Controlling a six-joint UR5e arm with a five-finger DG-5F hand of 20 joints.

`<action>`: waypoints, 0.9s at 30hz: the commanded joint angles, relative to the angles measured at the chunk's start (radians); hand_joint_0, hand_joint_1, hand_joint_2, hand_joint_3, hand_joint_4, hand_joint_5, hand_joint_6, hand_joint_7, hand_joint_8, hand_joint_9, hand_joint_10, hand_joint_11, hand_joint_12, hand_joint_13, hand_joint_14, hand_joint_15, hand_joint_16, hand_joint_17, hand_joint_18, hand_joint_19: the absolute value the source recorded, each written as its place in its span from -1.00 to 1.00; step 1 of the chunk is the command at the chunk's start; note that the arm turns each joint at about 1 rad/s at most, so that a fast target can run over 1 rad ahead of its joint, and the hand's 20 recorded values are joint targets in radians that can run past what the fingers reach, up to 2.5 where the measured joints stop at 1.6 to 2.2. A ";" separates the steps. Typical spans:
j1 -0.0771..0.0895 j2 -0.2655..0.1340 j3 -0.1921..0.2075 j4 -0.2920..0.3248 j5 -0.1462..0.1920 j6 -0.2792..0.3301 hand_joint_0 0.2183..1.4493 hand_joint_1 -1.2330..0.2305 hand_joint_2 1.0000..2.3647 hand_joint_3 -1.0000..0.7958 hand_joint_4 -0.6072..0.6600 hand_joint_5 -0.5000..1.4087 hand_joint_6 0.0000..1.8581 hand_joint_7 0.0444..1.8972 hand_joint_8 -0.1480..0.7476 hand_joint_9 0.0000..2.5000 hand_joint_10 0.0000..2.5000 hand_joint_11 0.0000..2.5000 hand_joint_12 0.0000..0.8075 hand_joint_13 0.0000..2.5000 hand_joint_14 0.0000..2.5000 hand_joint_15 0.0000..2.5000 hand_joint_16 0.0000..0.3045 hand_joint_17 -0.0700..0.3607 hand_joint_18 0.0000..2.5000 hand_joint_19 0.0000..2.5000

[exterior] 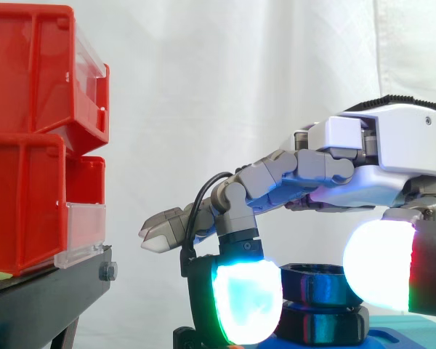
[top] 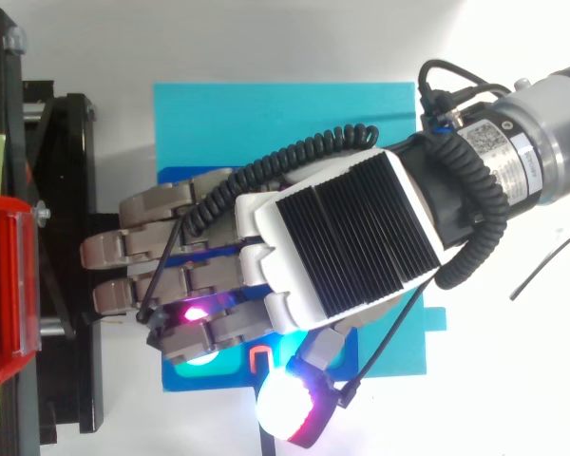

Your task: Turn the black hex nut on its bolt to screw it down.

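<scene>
Arm in from rt, wrist approx. level. Hand (exterior: 396,153) palm-down; one finger curled down opp. thumb, pinching black hex nut (exterior: 314,280); other fingers (exterior: 305,166) straight.

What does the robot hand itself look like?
The robot hand has a white shell with a black ribbed back panel. Its fingers are grey, blocky segments. Thick fingertip pads glow cyan-green and white in the side view, magenta from above. The wrist is a silver-grey cylinder.

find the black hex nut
Side view, bottom, right of centre: the black hex nut sits between the robot hand's glowing pads, above the blue base.
</scene>
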 commanded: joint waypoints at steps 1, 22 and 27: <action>0.000 0.000 0.000 0.000 -0.002 0.000 -0.57 0.30 -1.00 -0.44 0.16 -0.58 -0.32 0.20 -0.27 -0.70 -1.00 -1.00 -0.18 -0.77 -1.00 -1.00 -0.63 -0.09 -0.80 -0.74; -0.015 0.000 0.000 0.005 -0.026 0.006 -0.57 0.30 -1.00 -0.44 0.19 -0.59 -0.26 0.15 -0.26 -0.70 -1.00 -1.00 -0.18 -0.77 -1.00 -1.00 -0.64 -0.10 -0.81 -0.74; -0.023 0.000 0.000 0.006 -0.042 0.006 -0.57 0.30 -1.00 -0.44 0.19 -0.59 -0.26 0.14 -0.26 -0.71 -1.00 -1.00 -0.18 -0.77 -1.00 -1.00 -0.64 -0.10 -0.81 -0.74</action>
